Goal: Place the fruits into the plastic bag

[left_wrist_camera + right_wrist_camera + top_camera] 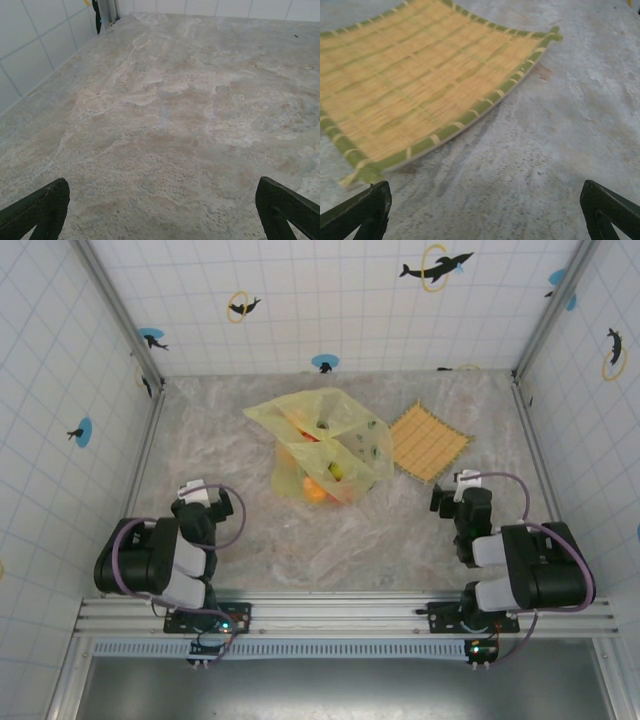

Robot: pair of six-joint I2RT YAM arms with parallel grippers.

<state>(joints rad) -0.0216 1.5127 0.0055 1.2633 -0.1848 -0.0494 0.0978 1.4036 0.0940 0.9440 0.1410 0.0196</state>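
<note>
The yellow-green plastic bag (pixel 325 435) lies crumpled at the middle of the table in the top view. Fruits show through its film: an orange one (pixel 315 490) at the near end, a yellow one (pixel 337 472) beside it and a red one (pixel 308 435) further in. My left gripper (pixel 203 496) rests near the table's front left, well short of the bag. Its dark fingers (pixel 42 207) stand wide apart over bare table, open and empty. My right gripper (pixel 463 487) sits at the front right, just near of the mat. It is open too, with nothing between its fingers (pixel 610 207).
A square woven straw-coloured mat (pixel 428 440) with a green rim (pixel 470 117) lies right of the bag, its near edge slightly raised off the table. Tiled walls close in the table on the left, back and right.
</note>
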